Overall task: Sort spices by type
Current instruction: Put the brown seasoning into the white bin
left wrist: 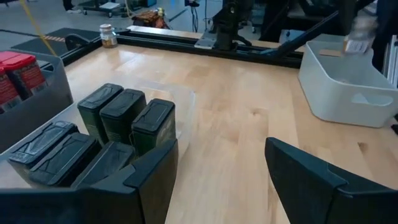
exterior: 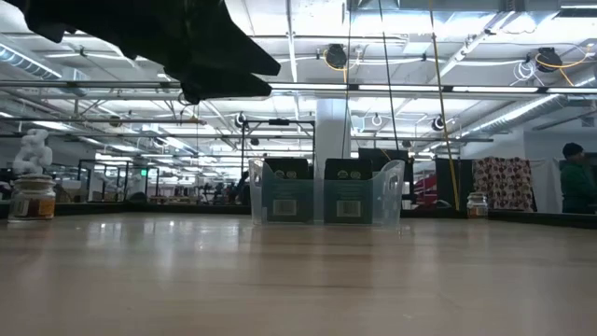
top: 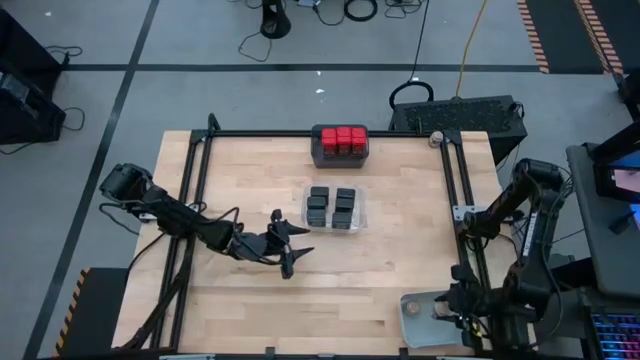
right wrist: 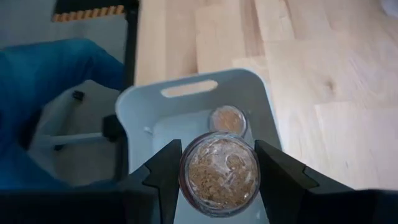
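Observation:
Black boxy spices (top: 333,208) stand in a clear tray (top: 358,222) at the table's middle. Red-topped spices (top: 341,140) fill a dark grey tray (top: 318,152) at the far edge. My left gripper (top: 292,246) hangs open just left of the clear tray, with nothing between its fingers (left wrist: 155,168). My right gripper (right wrist: 217,149) is shut on a round clear jar (right wrist: 219,173) above the pale grey tray (right wrist: 186,90) at the near right corner. Another jar (right wrist: 227,119) stands on that tray's floor. My right gripper pinches the round clear jar by its curved wall (right wrist: 185,173) between its two fingers. The fingers slant down from above. The jar shows end-on, with brown spice through its flat face, and hangs clear above the pale grey tray's floor.
One loose jar (top: 436,137) stands on the table just inside the black frame rail at the far right; the low view shows a jar (exterior: 33,196) at the left and another (exterior: 477,203) at the right. Bare wood lies between the clear tray and the pale grey tray (left wrist: 348,87).

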`<state>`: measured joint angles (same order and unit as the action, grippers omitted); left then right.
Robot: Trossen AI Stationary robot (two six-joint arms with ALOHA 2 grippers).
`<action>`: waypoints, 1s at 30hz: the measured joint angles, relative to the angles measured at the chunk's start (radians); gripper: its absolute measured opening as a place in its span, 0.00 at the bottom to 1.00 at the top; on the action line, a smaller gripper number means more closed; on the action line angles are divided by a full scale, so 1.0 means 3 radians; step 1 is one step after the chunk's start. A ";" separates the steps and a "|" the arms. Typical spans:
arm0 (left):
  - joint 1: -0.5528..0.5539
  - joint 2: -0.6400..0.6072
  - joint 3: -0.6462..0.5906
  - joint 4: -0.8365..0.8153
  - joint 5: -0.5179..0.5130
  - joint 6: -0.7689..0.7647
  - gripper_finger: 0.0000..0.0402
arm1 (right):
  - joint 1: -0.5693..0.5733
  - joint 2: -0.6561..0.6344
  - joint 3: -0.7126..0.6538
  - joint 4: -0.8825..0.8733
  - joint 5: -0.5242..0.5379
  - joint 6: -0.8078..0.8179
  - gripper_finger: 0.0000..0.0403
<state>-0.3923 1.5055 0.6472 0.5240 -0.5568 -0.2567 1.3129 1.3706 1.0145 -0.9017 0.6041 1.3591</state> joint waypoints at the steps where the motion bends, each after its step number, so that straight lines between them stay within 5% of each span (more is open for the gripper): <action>1: 0.0000 0.0000 0.0000 0.0006 0.0000 -0.0012 0.61 | 0.0004 0.0044 0.0000 -0.0023 -0.0002 0.0055 0.39; 16: -0.0001 0.0000 0.0000 -0.0001 0.0017 0.0002 0.61 | 0.0066 0.0497 -0.0046 -0.0141 0.0189 0.0563 0.39; 30: -0.0001 0.0000 0.0000 -0.0004 0.0048 0.0006 0.61 | -0.0001 0.0508 -0.0604 0.0524 0.0143 0.0747 0.40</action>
<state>-0.3927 1.5055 0.6472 0.5228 -0.5423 -0.2550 1.3124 1.5230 0.8334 -0.7445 0.6470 1.5834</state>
